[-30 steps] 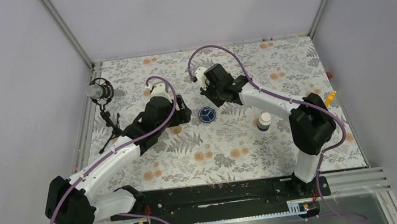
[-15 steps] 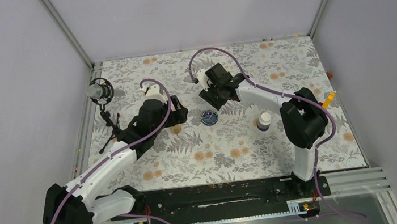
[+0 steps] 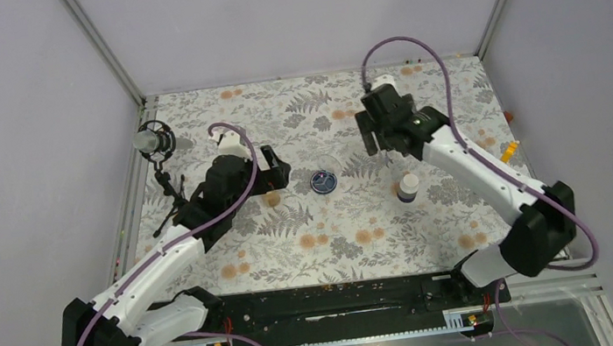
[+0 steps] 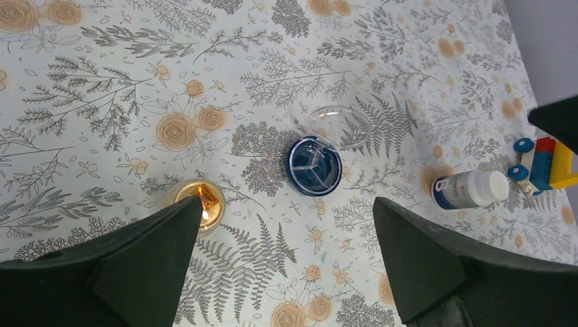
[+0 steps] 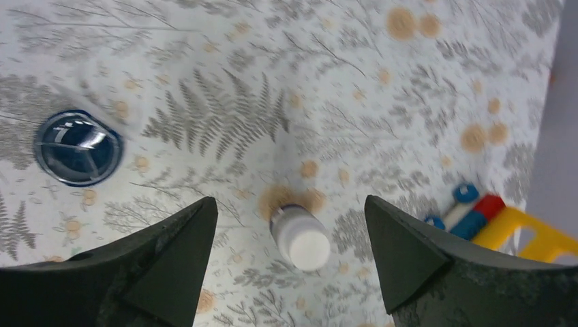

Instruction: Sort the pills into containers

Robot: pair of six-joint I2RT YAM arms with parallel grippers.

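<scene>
Left gripper [image 4: 286,262]: fingers wide apart, nothing held. Right gripper [image 5: 293,266]: fingers wide apart, nothing held. Amber bottle [image 4: 196,202] uncapped, lower left of left wrist view. White-capped bottle [image 5: 300,235] upright, lower centre of right wrist view. Blue round case [image 4: 313,165] open, mid-frame. The pills are too small to make out.

Translucent amber plastic bottle [image 4: 195,202], glossy blue dish [image 4: 313,167], matt floral-print table cover [image 4: 88,88]

Amber bottle [image 4: 211,203] partly behind left pincer [image 4: 286,202]; toy [image 4: 542,163] cut off at right edge; right wrist view blurred; pills too small to discern.
</scene>
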